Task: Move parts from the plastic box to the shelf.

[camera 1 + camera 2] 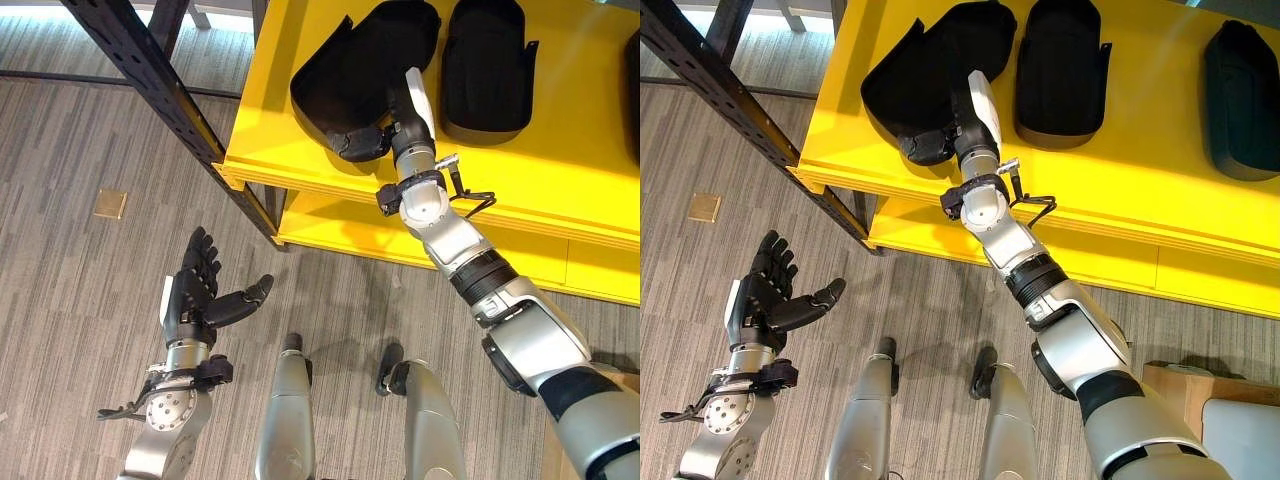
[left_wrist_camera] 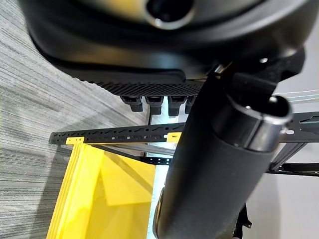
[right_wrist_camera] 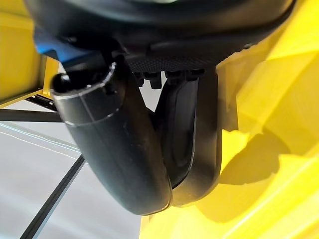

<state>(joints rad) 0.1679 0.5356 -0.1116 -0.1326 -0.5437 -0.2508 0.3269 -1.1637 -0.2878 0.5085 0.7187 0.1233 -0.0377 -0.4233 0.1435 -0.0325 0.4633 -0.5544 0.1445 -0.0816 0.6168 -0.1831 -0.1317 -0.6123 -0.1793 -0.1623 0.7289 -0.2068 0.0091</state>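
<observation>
Shelf, yellow, carries three black parts. Right hand has fingers and thumb open at the lower edge of the leftmost part, which rests tilted on the shelf. A second part lies at three o'clock of it, a third beyond. Left hand hangs over the floor at seven o'clock, fingers straight, empty

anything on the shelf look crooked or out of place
The leftmost black part on the yellow shelf lies slanted, near the front left corner, while the parts beside it sit straight. The right hand is on it, so it may not be settled yet.
</observation>
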